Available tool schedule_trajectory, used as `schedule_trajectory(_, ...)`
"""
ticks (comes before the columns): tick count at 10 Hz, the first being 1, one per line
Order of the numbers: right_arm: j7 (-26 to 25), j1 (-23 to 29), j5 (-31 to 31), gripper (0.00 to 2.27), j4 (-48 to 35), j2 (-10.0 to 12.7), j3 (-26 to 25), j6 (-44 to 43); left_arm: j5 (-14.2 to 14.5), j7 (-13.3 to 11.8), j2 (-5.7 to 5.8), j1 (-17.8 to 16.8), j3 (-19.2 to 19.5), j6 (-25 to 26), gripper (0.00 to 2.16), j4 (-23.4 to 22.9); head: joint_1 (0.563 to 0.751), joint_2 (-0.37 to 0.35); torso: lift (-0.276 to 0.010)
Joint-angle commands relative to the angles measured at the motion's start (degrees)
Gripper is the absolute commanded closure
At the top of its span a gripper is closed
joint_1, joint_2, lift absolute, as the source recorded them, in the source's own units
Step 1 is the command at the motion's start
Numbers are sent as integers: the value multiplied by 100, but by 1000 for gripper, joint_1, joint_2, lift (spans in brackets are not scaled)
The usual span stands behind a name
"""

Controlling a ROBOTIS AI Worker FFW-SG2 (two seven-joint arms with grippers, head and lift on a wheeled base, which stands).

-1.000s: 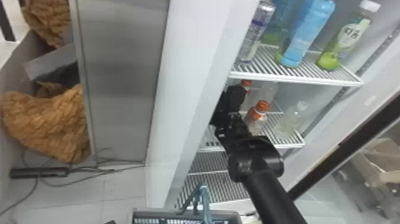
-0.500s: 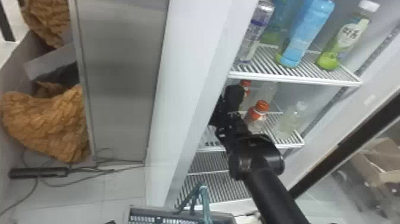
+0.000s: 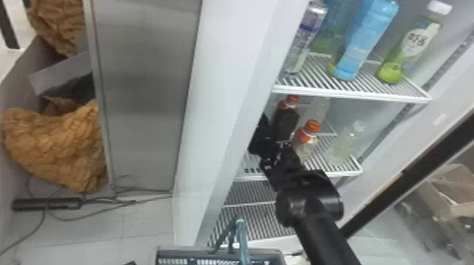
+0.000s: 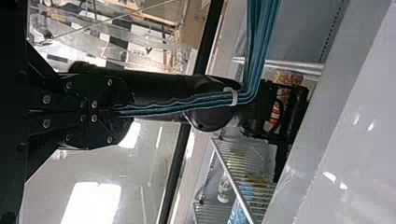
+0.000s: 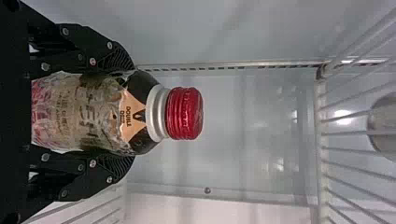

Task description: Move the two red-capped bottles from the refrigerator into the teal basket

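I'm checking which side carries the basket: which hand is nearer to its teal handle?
The left. The left hand is closed on the handle itself, while the right hand is away from it, inside the refrigerator, its fingers on either side of a red-capped bottle.

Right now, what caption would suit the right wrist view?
Red-capped bottle held in the robot's right hand, inside the refrigerator.
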Motion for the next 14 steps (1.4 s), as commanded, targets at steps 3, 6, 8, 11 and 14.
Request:
schedule_trajectory(3, 161, 712, -65, 780, -969, -7, -423, 140, 0, -2, 0, 9, 21, -46, 1154, 14, 695, -350, -224)
schedule_trajectory(6, 231, 1260, -76, 780, -1771, 2, -663, 393, -34, -2, -26, 9, 78, -88, 1154, 56, 695, -350, -224)
schedule_trajectory(8, 231, 1570, -133, 780, -2263, 2, -777, 520, -34, -2, -35, 23, 113, -88, 1154, 84, 695, -350, -224)
schedule_trajectory(11, 266, 2118, -396, 780, -3219, 2, -892, 899, -34, -19, -44, 23, 136, -102, 1154, 84, 695, -350, -224)
schedule_trajectory(14, 266, 2793, -499, 780, -4485, 117, -1372, 1841, -80, -72, -53, 37, 124, -200, 1154, 70, 695, -350, -224)
